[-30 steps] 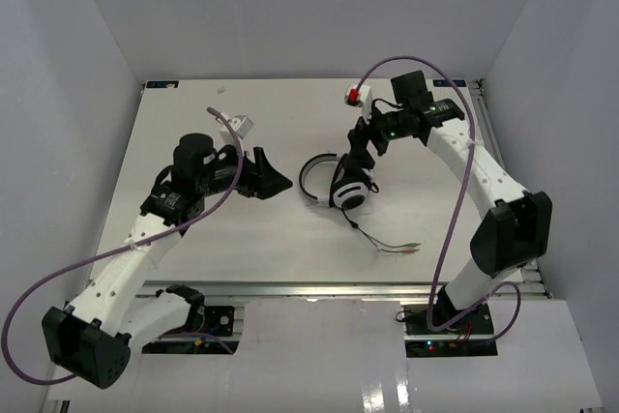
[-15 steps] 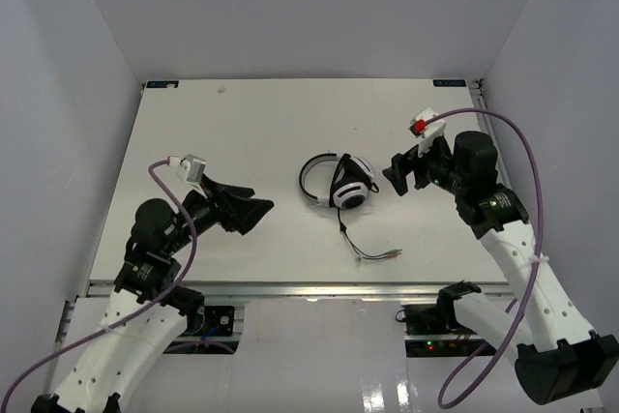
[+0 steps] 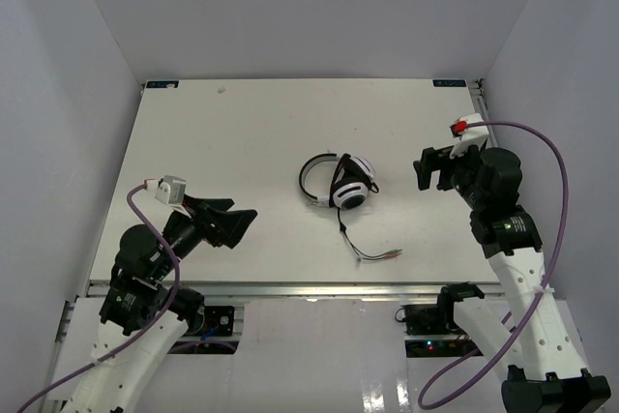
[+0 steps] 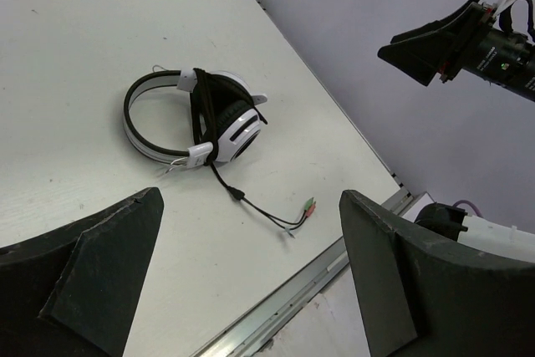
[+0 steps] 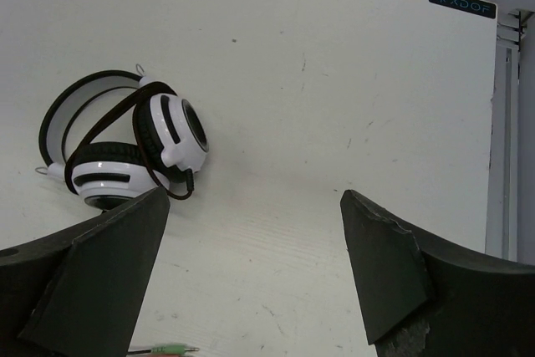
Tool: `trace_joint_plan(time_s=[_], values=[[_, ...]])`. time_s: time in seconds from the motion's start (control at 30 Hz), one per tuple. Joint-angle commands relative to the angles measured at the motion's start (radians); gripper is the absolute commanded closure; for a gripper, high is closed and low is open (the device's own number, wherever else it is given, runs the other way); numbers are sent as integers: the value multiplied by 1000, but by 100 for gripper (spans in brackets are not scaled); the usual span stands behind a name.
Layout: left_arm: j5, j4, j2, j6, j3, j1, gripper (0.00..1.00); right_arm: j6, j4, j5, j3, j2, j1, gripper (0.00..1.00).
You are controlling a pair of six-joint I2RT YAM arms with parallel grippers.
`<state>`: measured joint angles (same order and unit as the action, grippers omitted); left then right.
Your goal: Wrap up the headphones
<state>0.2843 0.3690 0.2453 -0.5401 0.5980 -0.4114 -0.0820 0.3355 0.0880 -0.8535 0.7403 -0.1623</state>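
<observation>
The white-and-black headphones (image 3: 336, 182) lie on the white table (image 3: 242, 132) near its middle, the black cable wound round the ear cups. A short tail of cable (image 3: 366, 250) runs toward the near edge and ends in green and pink plugs (image 3: 395, 252). They also show in the left wrist view (image 4: 196, 117) and the right wrist view (image 5: 125, 144). My left gripper (image 3: 240, 224) is open and empty, raised at the near left, apart from the headphones. My right gripper (image 3: 426, 170) is open and empty, raised to the right of them.
Purple arm cables (image 3: 542, 152) loop beside each arm. A metal rail (image 3: 309, 287) runs along the table's near edge. Grey walls enclose the left, back and right sides. The right arm's gripper shows in the left wrist view (image 4: 430, 39).
Both arms have drawn back toward their bases and away from the headphones. The right gripper moved right, the left gripper moved left and nearer. The headphones have not moved.
</observation>
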Motion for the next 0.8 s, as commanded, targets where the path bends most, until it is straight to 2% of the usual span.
trace_joint_plan(time_s=[0.0, 0.17, 0.77], values=[[-20, 47, -19, 23, 16, 5, 2, -25, -13, 28, 8, -10, 15, 10], [-12, 56, -31, 29, -1, 5, 2, -48, -1, 72, 9, -10, 38, 10], [-12, 75, -69, 30, -30, 5, 2, -61, -12, 46, 27, -1, 70, 10]])
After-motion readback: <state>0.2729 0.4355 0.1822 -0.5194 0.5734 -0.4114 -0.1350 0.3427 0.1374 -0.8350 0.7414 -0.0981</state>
